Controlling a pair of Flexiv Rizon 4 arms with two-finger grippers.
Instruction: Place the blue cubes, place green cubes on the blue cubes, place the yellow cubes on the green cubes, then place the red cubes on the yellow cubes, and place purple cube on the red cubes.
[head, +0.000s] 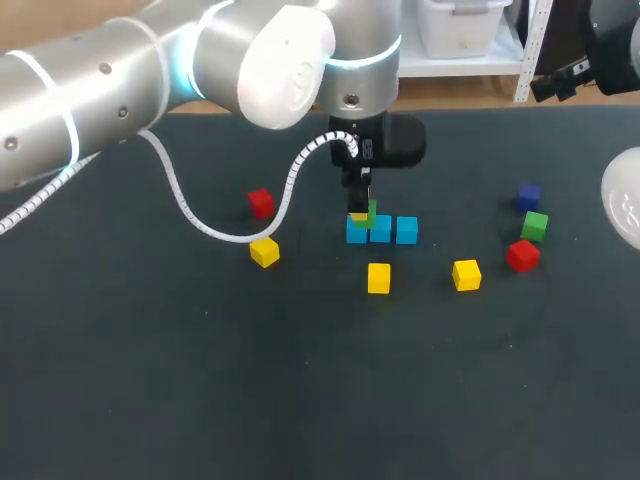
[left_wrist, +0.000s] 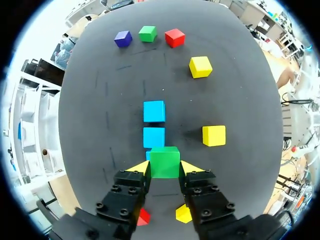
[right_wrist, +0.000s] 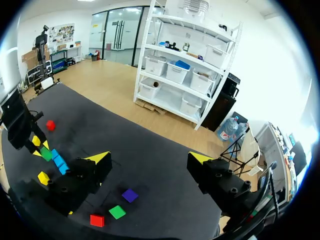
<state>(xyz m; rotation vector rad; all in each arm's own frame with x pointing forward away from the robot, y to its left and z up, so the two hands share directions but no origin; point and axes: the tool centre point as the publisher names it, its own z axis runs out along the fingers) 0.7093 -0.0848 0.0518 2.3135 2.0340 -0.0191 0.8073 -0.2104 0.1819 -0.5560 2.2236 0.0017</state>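
**Left fingers clamp a green cube over the blue row**

The left fingers (left_wrist: 139, 169) are closed on a green cube (left_wrist: 164, 161), one yellow tip pressed to each side; the cube hangs over the end of a row of three blue cubes (left_wrist: 153, 136) that is nearer the tabletop's left edge, hiding nearly all of the end one, and I cannot tell whether it rests on it; the row lies around the middle of the tabletop (head: 150, 400), a little toward the far edge; a yellow cube (head: 378, 278) sits just on the near side of the row, with a second yellow cube (head: 466, 274) beside it toward the right edge; a third yellow cube (head: 264, 252) and a red cube (head: 261, 202) lie apart on the row's left side; near the right edge a purple cube (head: 528, 197), a second green cube (head: 535, 224) and a second red cube (head: 522, 255) sit close together, in a line running from far to near; the right fingers (right_wrist: 100, 158) stand wide apart with nothing between them, above that group; the left arm (head: 120, 70) comes in over the far left corner
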